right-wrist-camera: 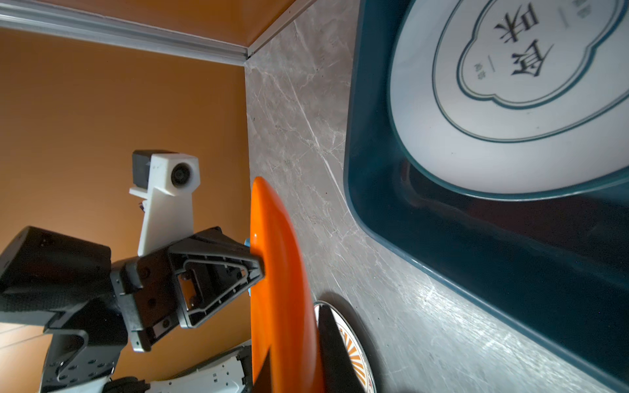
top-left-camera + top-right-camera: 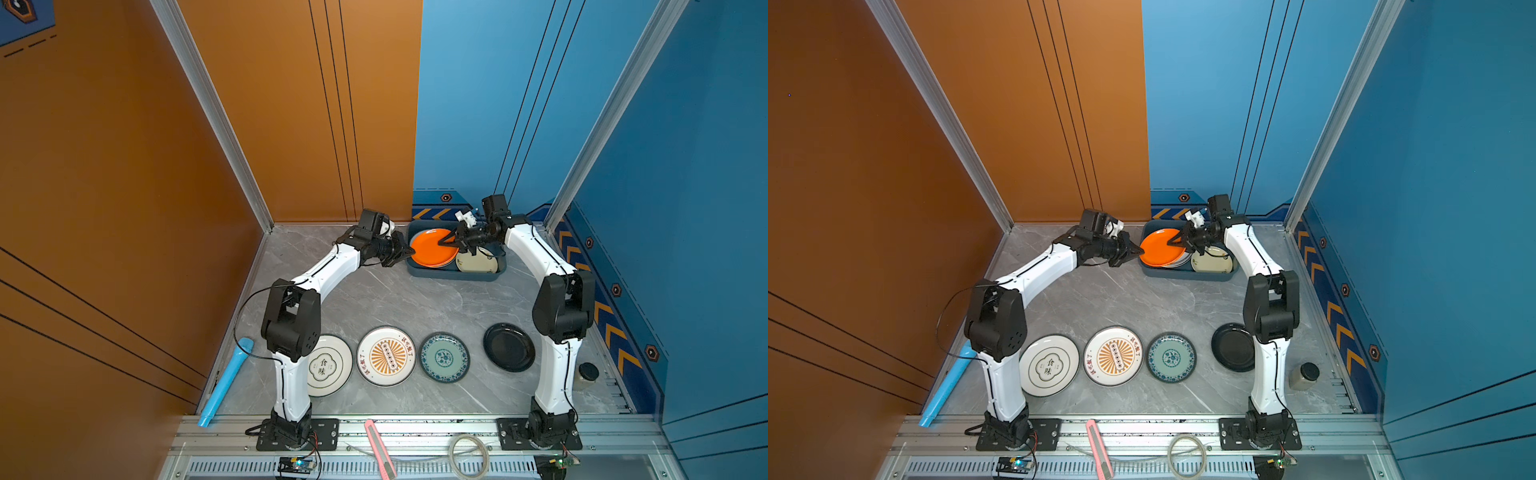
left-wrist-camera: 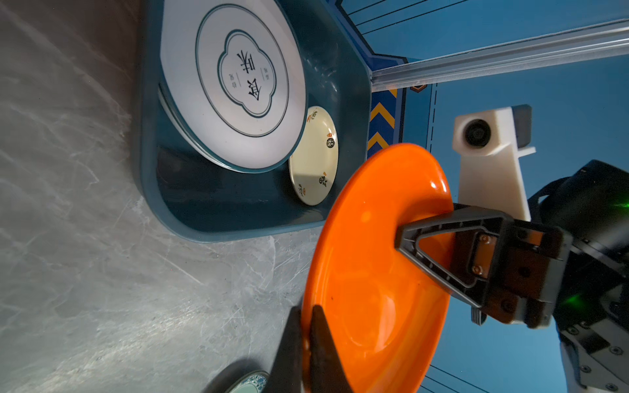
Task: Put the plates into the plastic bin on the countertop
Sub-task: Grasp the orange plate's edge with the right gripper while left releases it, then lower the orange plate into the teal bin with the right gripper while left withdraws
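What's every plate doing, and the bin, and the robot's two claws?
orange plate: held over the plastic bin.
left gripper: jaws shut on orange plate.
right gripper: jaws shut on orange plate.
plastic bin: partly filled.
cream plate: lying in bin.
binned quatrefoil plate: tops a stack.
loose quatrefoil plate: flat on countertop.
sunburst plate: flat on countertop.
teal plate: flat on countertop.
black plate: flat on countertop.

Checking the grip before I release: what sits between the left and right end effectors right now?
The orange plate: the left end effector pinches one rim, the right end effector the opposite rim. Both top views show it.
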